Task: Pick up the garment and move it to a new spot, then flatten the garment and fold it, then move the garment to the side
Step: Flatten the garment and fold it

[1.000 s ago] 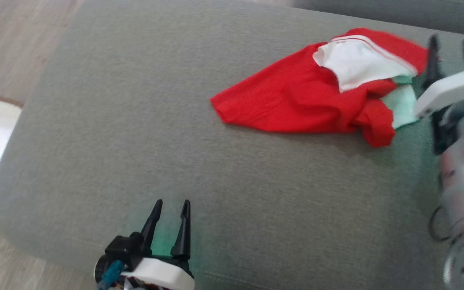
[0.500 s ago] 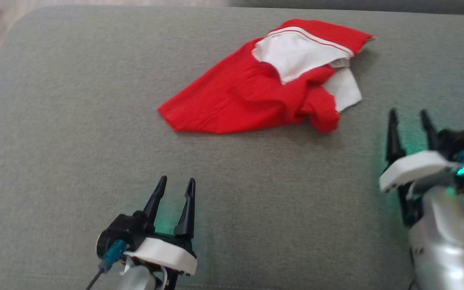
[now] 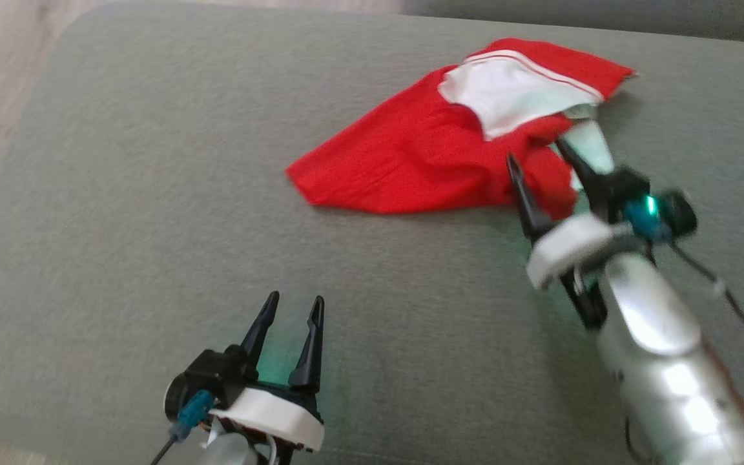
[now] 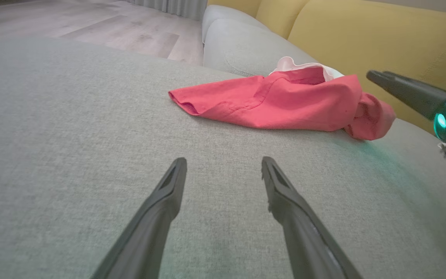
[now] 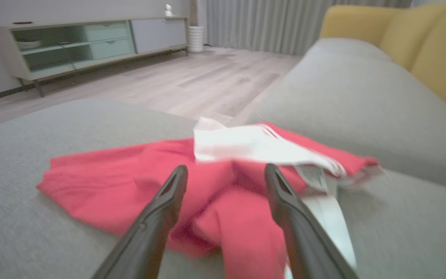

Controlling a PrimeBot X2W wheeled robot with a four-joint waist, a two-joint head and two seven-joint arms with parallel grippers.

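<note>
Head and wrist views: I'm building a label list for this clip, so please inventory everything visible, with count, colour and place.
seat cushions: two, grey, side by side
garment: one, red with white lining, crumpled on the nearer cushion, far right in the head view
back cushions: two, yellow, behind the seats
floor: one, pale wood, beyond the sofa
sideboard: one, pale with glass fronts, against the wall
curtain: one, grey, far wall
left hand: one, dark fingers, open and empty above the cushion's near edge
right hand: one, dark fingers, open at the garment's near right end
</note>
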